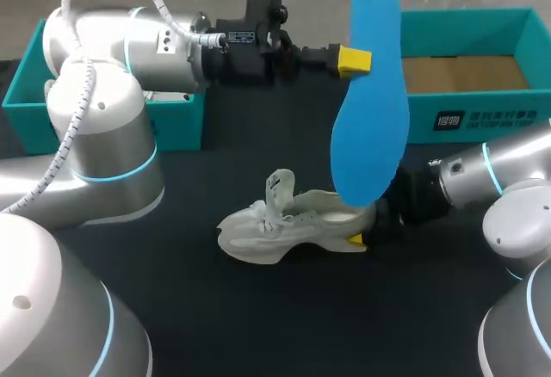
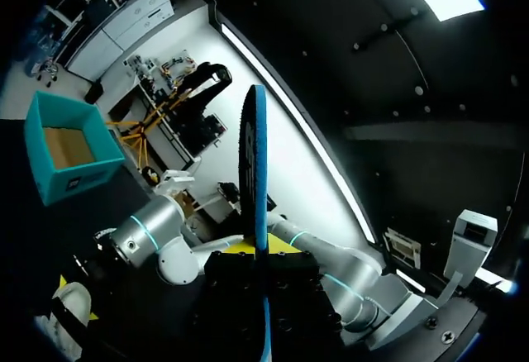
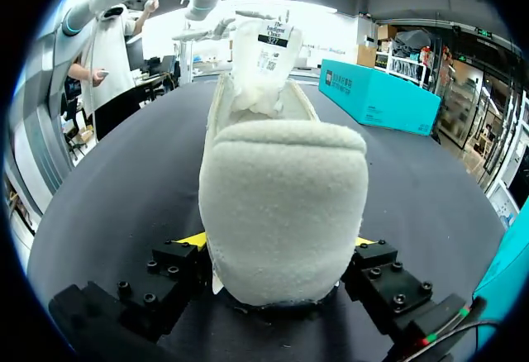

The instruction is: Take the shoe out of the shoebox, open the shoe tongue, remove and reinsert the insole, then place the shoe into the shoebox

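Observation:
A blue insole [image 1: 370, 101] hangs upright above the table, and my left gripper [image 1: 354, 60] is shut on its upper part. From the left wrist the insole [image 2: 256, 172] shows edge-on between the fingers. Below it, the white shoe [image 1: 284, 226] lies on the dark table with its tongue [image 1: 279, 186] lifted. My right gripper [image 1: 362, 237] is shut on the shoe's heel. In the right wrist view the fuzzy heel [image 3: 281, 205] fills the gap, with a yellow fingertip [image 3: 192, 239] pressed to each side. The open teal shoebox [image 1: 469, 76] stands at the back right.
A second teal box part [image 1: 34, 93] sits at the back left behind my left arm; it also shows beyond the shoe [image 3: 380, 93]. The shoebox [image 2: 70, 151] is visible from the left wrist. Bare dark table [image 1: 258, 308] lies in front of the shoe.

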Controlling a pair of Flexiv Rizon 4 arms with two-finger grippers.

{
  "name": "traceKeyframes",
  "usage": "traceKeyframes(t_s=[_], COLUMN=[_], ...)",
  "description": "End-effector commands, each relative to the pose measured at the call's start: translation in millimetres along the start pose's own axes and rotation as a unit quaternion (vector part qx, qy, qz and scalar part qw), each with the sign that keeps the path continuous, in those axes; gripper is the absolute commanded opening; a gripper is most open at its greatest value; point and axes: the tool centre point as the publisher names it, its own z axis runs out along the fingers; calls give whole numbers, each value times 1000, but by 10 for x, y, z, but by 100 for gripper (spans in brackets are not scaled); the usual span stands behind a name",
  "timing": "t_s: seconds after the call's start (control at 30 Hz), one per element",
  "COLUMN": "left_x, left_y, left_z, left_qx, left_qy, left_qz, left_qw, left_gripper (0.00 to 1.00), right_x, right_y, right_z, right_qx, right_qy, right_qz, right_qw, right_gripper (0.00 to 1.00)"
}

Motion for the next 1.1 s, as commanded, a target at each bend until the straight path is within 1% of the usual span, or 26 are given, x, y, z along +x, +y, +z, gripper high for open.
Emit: traceKeyframes(t_s=[0.03, 0.1, 0.17, 0.2, 0.27, 0.37, 0.7, 0.97, 1.0, 1.03, 1.1], left_x=[46, 50, 46, 49, 61, 93, 200, 150, 137, 124, 124], left_y=[28, 26, 25, 25, 37, 58, 217, 295, 296, 298, 298], left_z=[-168, -204, -238, -249, -253, -284, -360, -407, -408, -409, -409], left_qx=[-1, 0, 15, 19, 23, 33, 45, 47, 49, 60, 60], left_qy=[-1, -6, -7, 0, -7, -2, -7, 1, 0, 16, 16], left_qz=[27, 58, 85, 93, 118, 141, 137, 130, 131, 126, 126], left_qw=[1000, 998, 996, 995, 993, 989, 990, 990, 990, 990, 990], left_gripper=[0, 0, 0, 0, 0, 0, 0, 0, 0, 0, 0], right_x=[10, 10, 10, 10, 10, 10, 10, 10, 10, 10, 10], right_y=[-26, -26, -26, -26, -26, -26, -26, -26, -26, -26, -26], right_z=[26, 26, 26, 26, 26, 26, 26, 26, 26, 26, 26], right_qx=[1, 1, 1, 1, 1, 1, 1, 1, 1, 1, 1], right_qy=[0, 0, 0, 0, 0, 0, 0, 0, 0, 0, 0], right_qz=[-1, -1, -1, -1, -1, -1, -1, -1, -1, -1, -1], right_qw=[1000, 1000, 1000, 1000, 1000, 1000, 1000, 1000, 1000, 1000, 1000], right_gripper=[0, 0, 0, 0, 0, 0, 0, 0, 0, 0, 0])
